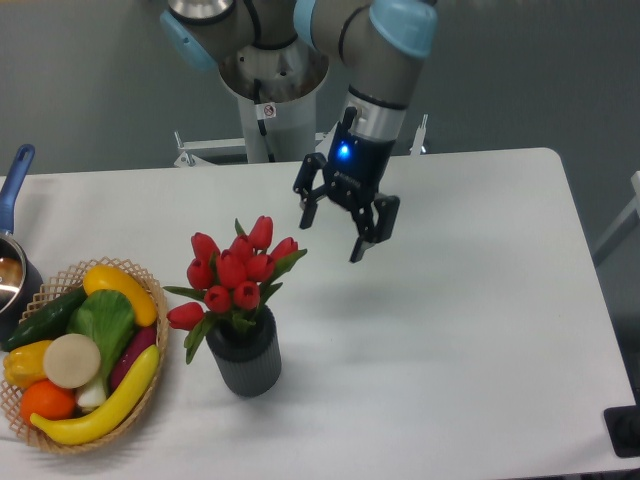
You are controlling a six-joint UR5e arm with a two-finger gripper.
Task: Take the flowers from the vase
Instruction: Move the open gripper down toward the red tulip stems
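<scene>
Brightness: I get even, soft light on the white table (470, 300), nothing blown out.
Shadows: faint grey smear below the pincer (333, 233); a soft one spreads right of the vase (243, 358).
Glow: a blue lamp (344, 152) shines just above the pincer.
Sharpness: slightly soft overall; pincer fingers look a little blurred.
Backdrop: dull grey wall (90, 80) behind the pincer.

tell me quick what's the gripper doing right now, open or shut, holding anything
Two-finger gripper: open, holding nothing, in the air right of the red tulip flowers standing in the dark grey ribbed vase.
</scene>
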